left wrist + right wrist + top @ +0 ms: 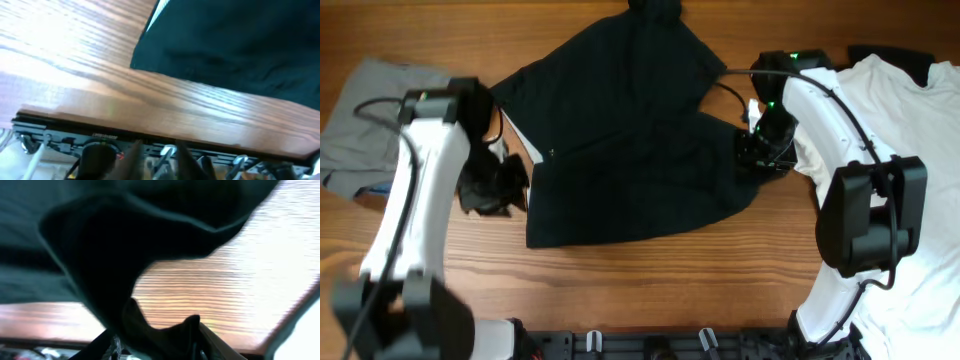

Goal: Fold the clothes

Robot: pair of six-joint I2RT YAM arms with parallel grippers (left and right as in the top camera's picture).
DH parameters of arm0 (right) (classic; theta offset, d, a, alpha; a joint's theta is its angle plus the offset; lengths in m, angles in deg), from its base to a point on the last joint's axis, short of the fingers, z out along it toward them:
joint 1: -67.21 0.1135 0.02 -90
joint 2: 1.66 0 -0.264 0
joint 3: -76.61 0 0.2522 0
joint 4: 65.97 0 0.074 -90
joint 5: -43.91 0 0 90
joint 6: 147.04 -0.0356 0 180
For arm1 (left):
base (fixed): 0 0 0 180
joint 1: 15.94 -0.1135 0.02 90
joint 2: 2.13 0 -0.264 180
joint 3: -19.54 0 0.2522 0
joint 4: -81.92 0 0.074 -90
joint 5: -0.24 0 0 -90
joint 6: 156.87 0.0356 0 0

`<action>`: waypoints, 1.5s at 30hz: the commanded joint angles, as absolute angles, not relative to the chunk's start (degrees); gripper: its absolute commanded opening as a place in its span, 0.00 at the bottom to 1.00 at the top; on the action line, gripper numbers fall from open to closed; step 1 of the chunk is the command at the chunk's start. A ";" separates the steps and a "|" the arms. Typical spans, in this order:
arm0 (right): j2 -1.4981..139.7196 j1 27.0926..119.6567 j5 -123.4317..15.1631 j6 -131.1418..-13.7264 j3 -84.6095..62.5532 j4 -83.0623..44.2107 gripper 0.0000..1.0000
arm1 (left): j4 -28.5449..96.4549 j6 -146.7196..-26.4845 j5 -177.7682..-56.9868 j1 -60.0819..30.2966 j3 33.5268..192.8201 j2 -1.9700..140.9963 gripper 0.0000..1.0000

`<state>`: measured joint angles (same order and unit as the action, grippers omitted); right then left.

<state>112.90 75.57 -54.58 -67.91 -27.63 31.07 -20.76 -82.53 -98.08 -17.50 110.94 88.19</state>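
Note:
The black T-shirt (630, 150) lies spread in the middle of the wooden table, its lower part doubled over. My right gripper (763, 150) is at its right edge and open, with a bunch of the black cloth (100, 245) showing between the fingers (160, 340). My left gripper (492, 188) is just off the shirt's left edge, over bare wood. In the left wrist view its fingers (159, 150) are apart with nothing between them, and the black shirt (235, 45) lies beyond.
A white T-shirt (910, 110) lies at the right, under the right arm. Grey trousers (365, 130) lie at the far left. A black rail (650, 345) runs along the table's front edge, also in the left wrist view (150, 142).

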 commanded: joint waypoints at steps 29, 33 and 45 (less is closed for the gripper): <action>107.74 72.82 -62.82 -81.22 -4.55 -1.51 0.04 | 16.28 -86.44 -106.38 -13.48 102.88 99.29 0.04; 107.35 72.82 -64.20 -78.40 -3.98 -1.95 0.04 | 18.95 -87.14 -106.27 -13.16 100.17 104.32 0.04; 89.21 72.84 -64.64 -73.29 -8.42 -5.82 0.15 | 17.60 -95.90 -101.66 -13.94 85.39 108.56 0.04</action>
<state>96.14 72.90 -63.04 -74.62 -6.10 -2.83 19.82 -92.62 -107.08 -13.53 92.63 104.12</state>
